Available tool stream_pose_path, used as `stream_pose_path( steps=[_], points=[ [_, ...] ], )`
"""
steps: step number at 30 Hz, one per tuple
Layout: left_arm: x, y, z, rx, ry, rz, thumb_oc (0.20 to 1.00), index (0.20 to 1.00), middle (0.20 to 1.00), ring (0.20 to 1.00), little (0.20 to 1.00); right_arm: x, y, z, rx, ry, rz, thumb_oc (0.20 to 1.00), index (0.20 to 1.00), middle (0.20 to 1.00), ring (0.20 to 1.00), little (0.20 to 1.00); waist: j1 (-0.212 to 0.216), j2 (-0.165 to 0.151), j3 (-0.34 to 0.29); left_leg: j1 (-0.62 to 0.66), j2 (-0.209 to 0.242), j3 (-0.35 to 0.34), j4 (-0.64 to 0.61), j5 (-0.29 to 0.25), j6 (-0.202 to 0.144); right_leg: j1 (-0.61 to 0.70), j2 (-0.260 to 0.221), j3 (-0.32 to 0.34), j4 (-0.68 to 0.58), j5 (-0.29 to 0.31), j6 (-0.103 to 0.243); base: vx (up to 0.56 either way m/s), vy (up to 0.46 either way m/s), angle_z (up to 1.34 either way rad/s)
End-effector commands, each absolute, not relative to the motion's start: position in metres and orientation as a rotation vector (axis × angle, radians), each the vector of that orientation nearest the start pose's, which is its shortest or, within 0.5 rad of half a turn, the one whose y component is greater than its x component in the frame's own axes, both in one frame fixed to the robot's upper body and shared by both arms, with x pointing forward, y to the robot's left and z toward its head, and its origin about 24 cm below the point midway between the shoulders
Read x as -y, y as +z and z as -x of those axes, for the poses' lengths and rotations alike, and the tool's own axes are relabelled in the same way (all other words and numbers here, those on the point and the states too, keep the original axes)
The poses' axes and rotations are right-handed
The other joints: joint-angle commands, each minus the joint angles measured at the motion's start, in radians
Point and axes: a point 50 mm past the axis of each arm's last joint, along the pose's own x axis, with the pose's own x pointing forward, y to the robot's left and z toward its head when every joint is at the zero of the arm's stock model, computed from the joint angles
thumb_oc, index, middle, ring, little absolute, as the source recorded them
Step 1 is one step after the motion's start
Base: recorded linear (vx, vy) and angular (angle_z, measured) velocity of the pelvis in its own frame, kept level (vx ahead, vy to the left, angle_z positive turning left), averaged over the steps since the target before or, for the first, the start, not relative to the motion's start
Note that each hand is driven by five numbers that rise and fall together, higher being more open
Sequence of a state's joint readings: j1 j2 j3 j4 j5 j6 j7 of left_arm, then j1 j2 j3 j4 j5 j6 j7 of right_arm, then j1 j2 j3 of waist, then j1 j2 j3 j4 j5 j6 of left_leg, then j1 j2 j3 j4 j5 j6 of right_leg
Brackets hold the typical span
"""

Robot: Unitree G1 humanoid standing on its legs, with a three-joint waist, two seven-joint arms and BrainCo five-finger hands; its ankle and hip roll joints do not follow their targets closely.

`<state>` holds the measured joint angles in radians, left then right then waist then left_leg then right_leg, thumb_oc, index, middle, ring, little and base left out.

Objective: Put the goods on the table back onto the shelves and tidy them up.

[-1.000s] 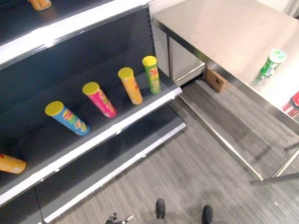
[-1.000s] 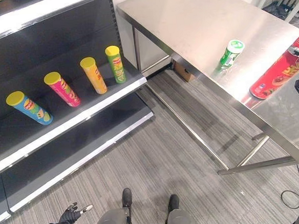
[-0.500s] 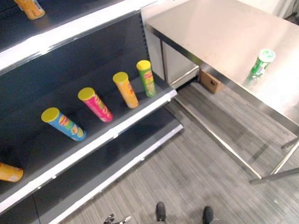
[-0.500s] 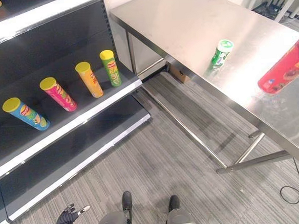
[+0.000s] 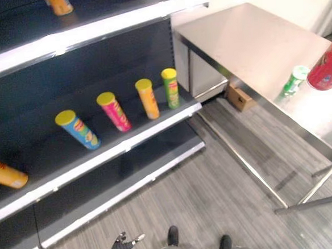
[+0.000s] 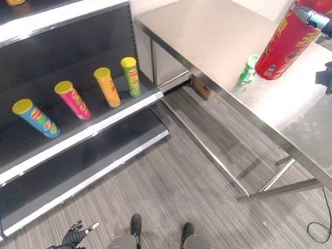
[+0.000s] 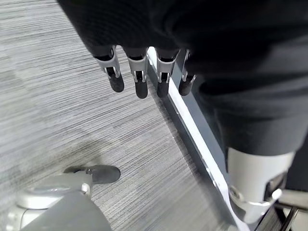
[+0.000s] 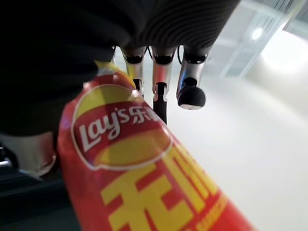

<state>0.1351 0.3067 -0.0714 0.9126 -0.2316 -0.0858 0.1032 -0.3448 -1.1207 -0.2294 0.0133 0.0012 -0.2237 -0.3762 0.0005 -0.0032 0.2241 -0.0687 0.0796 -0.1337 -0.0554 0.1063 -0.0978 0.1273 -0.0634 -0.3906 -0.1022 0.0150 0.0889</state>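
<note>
My right hand (image 8: 159,72) grips 1 red can (image 6: 288,33) above the table (image 6: 216,30); left hand (image 7: 139,79) hangs relaxed (holding nothing).

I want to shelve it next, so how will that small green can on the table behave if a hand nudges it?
The green can stands upright, tall and narrow, so a high push would probably tip it. Being round, it may then roll on the smooth steel table. It looks stiff.

Right of the shelf (image 6: 76,143) stands the worktop (image 6: 217,35). At least five cans (image 6: 109,87) stand on the shelf; one can (image 6: 246,71) stands on the worktop.
</note>
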Motion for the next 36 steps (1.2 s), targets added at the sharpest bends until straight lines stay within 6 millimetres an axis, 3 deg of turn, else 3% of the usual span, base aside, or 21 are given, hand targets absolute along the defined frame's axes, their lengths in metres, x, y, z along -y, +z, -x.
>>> stream_pose_path(
  steps=[1, 2, 3, 4, 5, 7, 8, 9, 14, 16, 18, 20, 21, 22, 23, 24, 25, 27, 30, 32, 36],
  points=[
    [-0.271, -0.122, -0.128, -0.863, 0.288, -0.194, 1.0, 1.0, 1.0, 1.0, 1.0, 0.297, 0.341, -0.228, 1.043, -0.49, 0.975, 0.2, 0.2, 0.2, 0.2, 0.2, 0.041, -0.031, 0.01, -0.041, 0.112, 0.058, 0.091, -0.068, -0.094, 0.008, -0.014, 0.034, 0.069, -0.21, 0.01, -0.07, 0.153, 0.5],
    [-0.27, -0.123, -0.128, -0.864, 0.289, -0.19, 1.0, 1.0, 1.0, 1.0, 1.0, 0.294, 0.34, -0.227, 1.048, -0.472, 0.978, 0.2, 0.2, 0.2, 0.2, 0.2, 0.038, -0.03, 0.013, -0.045, 0.146, 0.1, 0.089, -0.056, -0.094, 0.008, -0.027, 0.014, 0.075, -0.211, 0.013, -0.05, 0.131, 0.42],
    [-0.27, -0.123, -0.128, -0.863, 0.288, -0.191, 1.0, 1.0, 1.0, 1.0, 1.0, 0.294, 0.34, -0.226, 1.048, -0.473, 0.979, 0.2, 0.2, 0.2, 0.2, 0.2, 0.036, -0.029, 0.011, -0.05, 0.144, 0.097, 0.086, -0.05, -0.092, 0.003, -0.028, 0.012, 0.076, -0.207, 0.014, -0.02, 0.211, 0.65],
    [-0.27, -0.123, -0.128, -0.859, 0.297, -0.183, 1.0, 1.0, 1.0, 1.0, 1.0, 0.29, 0.336, -0.226, 1.043, -0.443, 0.97, 0.2, 0.2, 0.2, 0.2, 0.2, 0.027, -0.029, 0.013, -0.045, 0.215, 0.177, 0.079, -0.024, -0.1, 0.007, -0.051, -0.019, 0.086, -0.208, 0.021, 0.01, 0.315, 0.81],
    [-0.271, -0.122, -0.128, -0.85, 0.314, -0.177, 1.0, 1.0, 1.0, 1.0, 1.0, 0.29, 0.332, -0.225, 1.025, -0.428, 0.98, 0.2, 0.2, 0.2, 0.2, 0.2, 0.02, -0.026, 0.007, -0.042, 0.286, 0.211, 0.073, 0.021, -0.122, 0.016, -0.077, -0.046, 0.091, -0.203, 0.033, 0.02, 0.306, 0.81],
    [-0.271, -0.122, -0.128, -0.85, 0.313, -0.178, 1.0, 1.0, 1.0, 1.0, 1.0, 0.29, 0.332, -0.225, 1.024, -0.428, 0.98, 0.2, 0.2, 0.2, 0.2, 0.2, 0.02, -0.025, 0.007, -0.041, 0.286, 0.21, 0.071, 0.022, -0.122, 0.016, -0.075, -0.047, 0.091, -0.203, 0.033, 0.04, 0.187, 0.68],
    [-0.273, -0.122, -0.127, -0.852, 0.33, -0.171, 1.0, 1.0, 1.0, 1.0, 1.0, 0.289, 0.328, -0.224, 1.007, -0.416, 0.988, 0.2, 0.2, 0.2, 0.2, 0.2, 0.016, -0.016, -0.004, -0.031, 0.321, 0.219, 0.074, 0.05, -0.145, 0.032, -0.097, -0.064, 0.092, -0.195, 0.047, 0.09, 0.333, 0.78],
    [-0.274, -0.122, -0.125, -0.853, 0.335, -0.17, 1.0, 1.0, 1.0, 1.0, 1.0, 0.289, 0.326, -0.225, 0.996, -0.408, 0.989, 0.2, 0.2, 0.2, 0.2, 0.2, 0.018, -0.01, -0.011, -0.013, 0.324, 0.21, 0.078, 0.033, -0.153, 0.034, -0.113, -0.071, 0.094, -0.186, 0.055, 0.13, 0.425, 0.65],
    [-0.277, -0.122, -0.126, -0.866, 0.319, -0.209, 1.0, 1.0, 1.0, 1.0, 1.0, 0.287, 0.318, -0.226, 0.975, -0.4, 0.965, 0.2, 0.2, 0.2, 0.2, 0.2, 0.023, -0.013, -0.033, -0.027, 0.246, 0.188, 0.14, -0.094, -0.134, 0.04, -0.227, -0.093, 0.1, -0.112, 0.107, 0.08, 0.431, 0.47],
    [-0.281, -0.119, -0.13, -0.858, 0.315, -0.234, 1.0, 1.0, 1.0, 1.0, 1.0, 0.285, 0.312, -0.23, 0.96, -0.4, 0.952, 0.2, 0.2, 0.2, 0.2, 0.2, 0.031, -0.029, -0.039, -0.035, 0.19, 0.195, 0.146, -0.145, -0.1, 0.013, -0.297, -0.093, 0.116, -0.062, 0.132, 0.03, 0.454, 0.5],
    [-0.289, -0.116, -0.132, -0.85, 0.334, -0.263, 1.0, 1.0, 1.0, 1.0, 1.0, 0.283, 0.309, -0.233, 0.958, -0.404, 0.945, 0.2, 0.2, 0.2, 0.2, 0.2, 0.033, -0.046, -0.044, -0.031, 0.127, 0.218, 0.123, -0.163, -0.064, -0.025, -0.373, -0.101, 0.143, 0.024, 0.156, 0.01, 0.472, 0.12],
    [-0.291, -0.115, -0.133, -0.849, 0.341, -0.26, 1.0, 1.0, 1.0, 1.0, 1.0, 0.28, 0.308, -0.234, 0.956, -0.394, 0.941, 0.2, 0.2, 0.2, 0.2, 0.2, 0.034, -0.046, -0.045, -0.026, 0.108, 0.225, 0.11, -0.171, -0.048, -0.036, -0.389, -0.102, 0.153, 0.045, 0.155, 0.03, 0.347, 0.12],
    [-0.296, -0.112, -0.133, -0.844, 0.355, -0.27, 1.0, 1.0, 1.0, 1.0, 1.0, 0.278, 0.305, -0.235, 0.959, -0.386, 0.915, 0.2, 0.2, 0.2, 0.2, 0.2, 0.033, -0.054, -0.045, -0.012, 0.06, 0.234, 0.096, -0.186, -0.015, -0.058, -0.433, -0.086, 0.194, 0.124, 0.162, 0.05, 0.407, 0.14],
    [-0.297, -0.111, -0.133, -0.845, 0.352, -0.273, 1.0, 1.0, 1.0, 1.0, 1.0, 0.274, 0.304, -0.234, 0.968, -0.371, 0.906, 0.2, 0.2, 0.2, 0.2, 0.2, 0.029, -0.051, -0.036, -0.005, 0.038, 0.228, 0.099, -0.19, 0.002, -0.07, -0.444, -0.064, 0.231, 0.14, 0.154, 0.1, 0.65, 0.15],
    [-0.299, -0.11, -0.137, -0.848, 0.344, -0.286, 1.0, 1.0, 1.0, 1.0, 1.0, 0.27, 0.299, -0.234, 0.952, -0.335, 0.908, 0.2, 0.2, 0.2, 0.2, 0.2, 0.001, -0.041, -0.025, 0.013, 0.008, 0.204, 0.08, -0.189, 0.027, -0.112, -0.358, 0.06, 0.293, 0.059, 0.114, 0.11, 0.431, 0.35],
    [-0.298, -0.11, -0.14, -0.841, 0.337, -0.282, 1.0, 1.0, 1.0, 1.0, 1.0, 0.27, 0.298, -0.233, 0.949, -0.326, 0.909, 0.2, 0.2, 0.2, 0.2, 0.2, -0.005, -0.037, -0.024, 0.023, -0.001, 0.196, 0.073, -0.187, 0.034, -0.132, -0.311, 0.109, 0.309, 0.013, 0.106, 0.15, 0.376, 0.8],
    [-0.297, -0.109, -0.142, -0.835, 0.329, -0.282, 1.0, 1.0, 1.0, 1.0, 1.0, 0.27, 0.299, -0.233, 0.953, -0.321, 0.902, 0.2, 0.2, 0.2, 0.2, 0.2, -0.009, -0.029, -0.023, 0.029, -0.006, 0.187, 0.064, -0.183, 0.039, -0.146, -0.255, 0.146, 0.312, -0.048, 0.091, 0.14, 0.175, 0.77],
    [-0.293, -0.108, -0.149, -0.827, 0.303, -0.289, 1.0, 1.0, 1.0, 1.0, 1.0, 0.266, 0.3, -0.231, 0.972, -0.293, 0.874, 0.2, 0.2, 0.2, 0.2, 0.2, -0.025, -0.032, -0.01, 0.049, -0.026, 0.17, 0.055, -0.184, 0.049, -0.179, -0.163, 0.179, 0.29, -0.1, 0.069, 0.14, 0.14, 0.44],
    [-0.288, -0.11, -0.154, -0.83, 0.278, -0.291, 1.0, 1.0, 1.0, 1.0, 1.0, 0.263, 0.298, -0.23, 0.98, -0.265, 0.853, 0.2, 0.2, 0.2, 0.2, 0.2, -0.053, -0.044, 0.008, 0.066, -0.061, 0.146, 0.052, -0.185, 0.06, -0.228, -0.046, 0.244, 0.231, -0.107, 0.06, 0.12, 0.086, 0.16],
    [-0.282, -0.111, -0.157, -0.833, 0.251, -0.296, 1.0, 1.0, 1.0, 1.0, 1.0, 0.261, 0.295, -0.227, 0.984, -0.243, 0.836, 0.2, 0.2, 0.2, 0.2, 0.2, -0.069, -0.054, 0.016, 0.077, -0.091, 0.129, 0.053, -0.192, 0.066, -0.241, 0.008, 0.262, 0.191, -0.096, 0.055, 0.11, 0.064, 0.3],
    [-0.272, -0.113, -0.161, -0.825, 0.205, -0.314, 1.0, 1.0, 1.0, 1.0, 1.0, 0.257, 0.282, -0.226, 0.943, -0.18, 0.829, 0.2, 0.2, 0.2, 0.2, 0.2, -0.082, -0.066, 0.016, 0.083, -0.126, 0.105, 0.064, -0.21, 0.065, -0.21, 0.037, 0.272, 0.124, -0.081, 0.034, 0.12, -0.024, 0.53]
  ],
)
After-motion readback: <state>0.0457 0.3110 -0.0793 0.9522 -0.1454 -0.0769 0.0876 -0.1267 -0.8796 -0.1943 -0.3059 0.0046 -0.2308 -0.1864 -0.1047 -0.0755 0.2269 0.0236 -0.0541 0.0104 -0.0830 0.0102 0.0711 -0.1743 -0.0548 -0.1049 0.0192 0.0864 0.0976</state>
